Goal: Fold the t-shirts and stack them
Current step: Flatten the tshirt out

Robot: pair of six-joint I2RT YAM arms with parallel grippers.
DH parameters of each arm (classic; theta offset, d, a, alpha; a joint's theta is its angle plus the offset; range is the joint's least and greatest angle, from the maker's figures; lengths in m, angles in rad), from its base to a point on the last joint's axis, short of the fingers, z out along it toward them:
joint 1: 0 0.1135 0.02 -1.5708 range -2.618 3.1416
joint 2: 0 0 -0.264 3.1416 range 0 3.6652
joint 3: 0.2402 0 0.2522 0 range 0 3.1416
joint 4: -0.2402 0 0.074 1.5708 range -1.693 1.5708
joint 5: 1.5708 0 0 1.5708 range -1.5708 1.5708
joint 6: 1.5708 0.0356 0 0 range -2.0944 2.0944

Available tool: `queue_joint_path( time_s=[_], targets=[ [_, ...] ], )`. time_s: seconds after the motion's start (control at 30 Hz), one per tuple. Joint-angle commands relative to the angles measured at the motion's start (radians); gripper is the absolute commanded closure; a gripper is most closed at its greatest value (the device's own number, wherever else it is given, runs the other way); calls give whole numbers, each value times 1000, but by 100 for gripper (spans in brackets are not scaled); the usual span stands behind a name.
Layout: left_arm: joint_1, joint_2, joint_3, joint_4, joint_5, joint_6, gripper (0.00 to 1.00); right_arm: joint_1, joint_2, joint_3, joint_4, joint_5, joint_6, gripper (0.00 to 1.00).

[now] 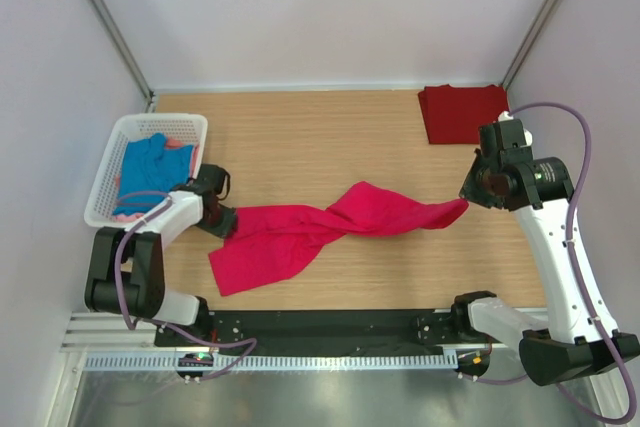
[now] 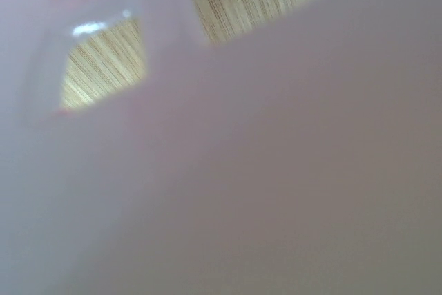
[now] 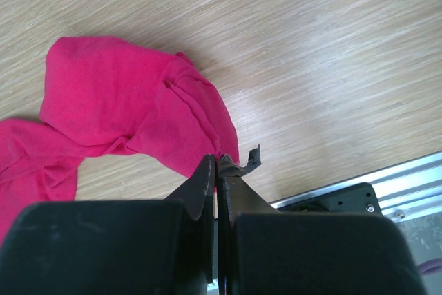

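- Nearest the right wrist lens, the right gripper [image 3: 217,164] has its jaws pressed together on a thin edge of the bright pinkish-red cloth t-shirt [image 3: 124,101]. The cloth trails off toward 10 o'clock across the pale wooden worktop [image 3: 311,46].
- From above, that shirt is a twisted band on the worktop. Its long axis runs roughly 8 o'clock to 2 o'clock, with the wide end by the left gripper [image 1: 218,212] and the narrow end at the right one.
- So the cloth lies at 9 o'clock from the right gripper and at 3 to 4 o'clock from the left. I judge that any spreading move turns on undoing the twist at mid-span.
- The left gripper meets the shirt's upper corner, but I cannot tell whether it is clamped, because the arm hides its fingers from above.
- Its wrist view is a blur filled by the white plastic lattice basket [image 2: 276,170], with wood showing through the holes.
- Inside the basket, at 9 o'clock, lie a blue t-shirt [image 1: 143,162] and a pale pink t-shirt [image 1: 178,143].
- Farthest, at 1 o'clock, a darker red folded t-shirt [image 1: 463,112] sits well apart.
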Motion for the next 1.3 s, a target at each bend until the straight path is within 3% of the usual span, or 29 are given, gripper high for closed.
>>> queue_joint_path(
  time_s=[0.0,0.13,0.43,0.6,0.7,0.93,1.0,1.13,1.27],
  targets=[
    [-15,7,26,-29,-11,8,80,5,-5,6,23,10,-9,99],
    [-18,7,55,-40,-11,31,99,5,-5,7,21,8,-7,99],
    [-18,-39,300,-299,-166,156,100,4,9,47,15,5,-1,99],
    [-20,-135,446,-360,-177,197,100,4,62,112,15,34,27,99],
    [-20,-191,543,-362,-170,211,100,5,125,254,30,102,48,99],
    [-17,-180,984,-363,-213,203,100,-1,351,821,127,275,53,99],
    [-18,-171,1124,-357,-213,196,100,-2,386,908,177,319,51,99],
    [-18,-159,1304,-365,-203,190,100,-2,298,849,410,292,-14,99],
    [-18,-200,1331,-363,-143,165,100,-4,213,840,478,315,-33,99]
  ],
)
